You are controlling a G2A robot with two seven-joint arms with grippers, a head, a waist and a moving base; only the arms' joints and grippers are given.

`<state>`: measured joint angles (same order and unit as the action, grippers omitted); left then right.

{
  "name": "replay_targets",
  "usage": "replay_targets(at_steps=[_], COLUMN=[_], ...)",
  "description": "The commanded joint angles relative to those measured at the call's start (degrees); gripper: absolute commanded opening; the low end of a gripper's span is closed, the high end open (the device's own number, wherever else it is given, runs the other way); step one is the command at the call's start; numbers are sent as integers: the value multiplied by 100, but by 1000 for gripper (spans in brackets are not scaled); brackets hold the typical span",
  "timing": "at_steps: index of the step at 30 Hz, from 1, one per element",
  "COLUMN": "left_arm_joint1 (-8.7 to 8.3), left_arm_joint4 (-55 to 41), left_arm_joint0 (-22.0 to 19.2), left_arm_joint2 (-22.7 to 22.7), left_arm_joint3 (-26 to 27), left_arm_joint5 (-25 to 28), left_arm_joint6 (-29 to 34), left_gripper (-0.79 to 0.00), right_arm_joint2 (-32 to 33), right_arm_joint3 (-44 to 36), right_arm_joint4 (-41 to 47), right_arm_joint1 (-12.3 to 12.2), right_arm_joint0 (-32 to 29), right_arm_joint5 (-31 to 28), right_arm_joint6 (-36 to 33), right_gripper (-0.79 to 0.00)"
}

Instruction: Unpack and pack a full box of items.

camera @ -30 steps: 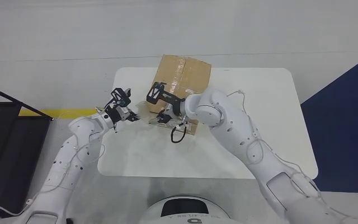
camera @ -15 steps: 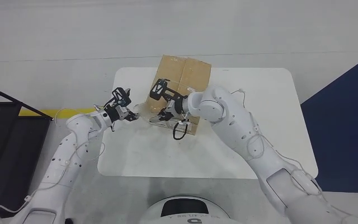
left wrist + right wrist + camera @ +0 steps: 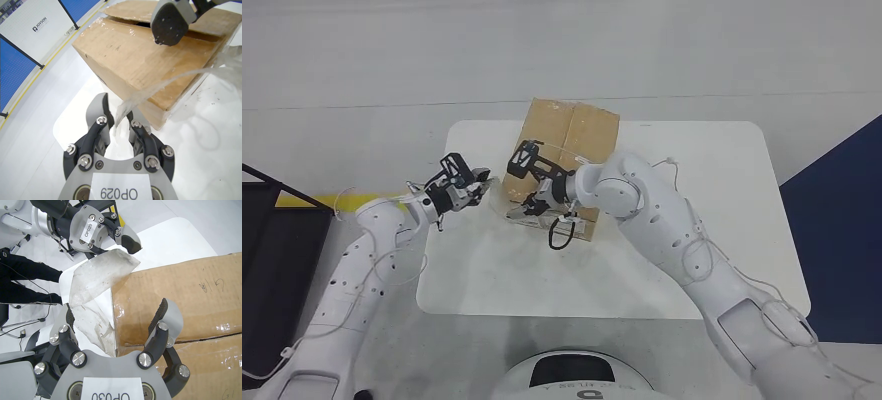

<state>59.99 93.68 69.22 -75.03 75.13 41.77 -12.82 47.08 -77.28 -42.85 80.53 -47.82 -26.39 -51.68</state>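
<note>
Left gripper (image 3: 118,113) pinches clear plastic tape strip (image 3: 136,95), likely limp, sticky: hold near end. Right gripper (image 3: 116,308) wide above brown cardboard box (image 3: 170,285).

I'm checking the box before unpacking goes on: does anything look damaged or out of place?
Yes. A strip of clear tape is peeled off a corner of the cardboard box. It is crumpled and stretches to the left gripper, which pinches its end. The top flaps gape slightly along the seam.
</note>
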Motion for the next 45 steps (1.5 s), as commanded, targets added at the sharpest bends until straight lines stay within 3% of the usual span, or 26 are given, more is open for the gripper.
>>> replay_targets(at_steps=[1,9,12,16,24,31,35,45], left_arm_joint1=[-18,-84,-77,-62,-28,-29,-32,-5], left_arm_joint4=[42,166,166,159,74,-99,-113,-415], left_arm_joint0=[-27,-220,-362,-515,-682,-690,-678,-873], left_arm_joint2=[-56,-266,-212,-97,84,-14,12,84], left_arm_joint3=[52,747,958,1071,1198,1396,1491,1473], left_arm_joint5=[-6,-26,-31,-11,-164,-402,-371,-355], left_arm_joint6=[-8,-19,89,183,121,69,141,116], left_gripper=[-785,-785,-733,-671,-637,-662,-785,-785], right_arm_joint2=[-2,28,55,107,189,173,141,166], right_arm_joint3=[9,31,-6,-47,-71,-43,-20,-23], right_arm_joint4=[31,112,130,169,298,370,411,488], right_arm_joint1=[-3,-34,-51,-77,-124,-139,-138,-172], right_arm_joint0=[-6,-64,-95,-137,-178,-143,-115,-136], right_arm_joint5=[5,-5,-26,-42,-112,-95,-81,-112], right_arm_joint6=[-6,52,94,122,115,67,75,139], right_gripper=[0,0,0,0,0,0,0,0])
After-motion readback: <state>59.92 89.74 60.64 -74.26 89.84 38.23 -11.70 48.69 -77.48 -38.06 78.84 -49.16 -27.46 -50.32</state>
